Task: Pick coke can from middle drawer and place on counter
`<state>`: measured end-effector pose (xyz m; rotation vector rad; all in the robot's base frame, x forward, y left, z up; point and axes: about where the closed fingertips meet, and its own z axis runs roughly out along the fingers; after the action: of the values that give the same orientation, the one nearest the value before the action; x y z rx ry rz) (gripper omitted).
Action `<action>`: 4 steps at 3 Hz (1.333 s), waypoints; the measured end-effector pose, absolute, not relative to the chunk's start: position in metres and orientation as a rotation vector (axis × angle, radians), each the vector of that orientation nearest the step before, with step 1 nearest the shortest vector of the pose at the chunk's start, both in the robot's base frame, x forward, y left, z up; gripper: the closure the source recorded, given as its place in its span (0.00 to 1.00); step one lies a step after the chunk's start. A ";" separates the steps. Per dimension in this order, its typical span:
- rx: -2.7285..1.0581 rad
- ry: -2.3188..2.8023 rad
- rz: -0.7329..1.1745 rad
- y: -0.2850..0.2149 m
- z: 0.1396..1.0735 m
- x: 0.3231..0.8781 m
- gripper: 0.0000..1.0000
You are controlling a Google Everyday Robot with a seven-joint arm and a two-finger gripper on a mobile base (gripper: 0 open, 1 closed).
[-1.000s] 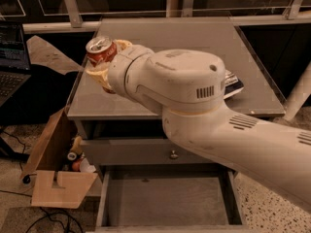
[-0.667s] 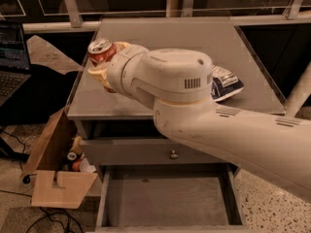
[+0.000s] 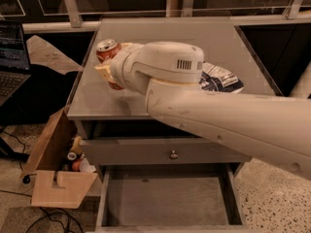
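The end effector (image 3: 112, 65) is over the left part of the bench (image 3: 194, 38), near its left edge, at the end of the thick white arm (image 3: 218, 110) that reaches in from the lower right. It is closed on the coke can (image 3: 108, 49) - pale yellowish fingers (image 3: 103, 72) press against the can's side, and most of the grasp is hidden behind the round wrist housing. The can's silver top and upper red wall show above the wrist, leaning a little to the left, and a strip of its red lower edge shows beneath. Whether its base touches the bench top or is just above it cannot be told.

Behind the arm, on the right half of the bench, lies a blue-and-white chip bag (image 3: 221, 76), well apart from the can. Below the bench edge is a closed drawer front with a small round knob (image 3: 173, 154), and under that the middle drawer (image 3: 165, 198) stands pulled out - its flat grey floor faces the camera. A cardboard box (image 3: 51, 171) sits on the floor to the left of the cabinet, and a laptop (image 3: 12, 57) is at the far left.
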<state>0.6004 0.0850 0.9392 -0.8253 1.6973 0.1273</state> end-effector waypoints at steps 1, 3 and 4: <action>-0.802 1.725 0.157 0.078 0.930 0.613 1.00; -0.799 1.728 0.159 0.077 0.930 0.613 0.58; -0.799 1.728 0.159 0.077 0.930 0.613 0.35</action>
<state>0.6134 0.0769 0.9303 -0.7990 1.7280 0.1590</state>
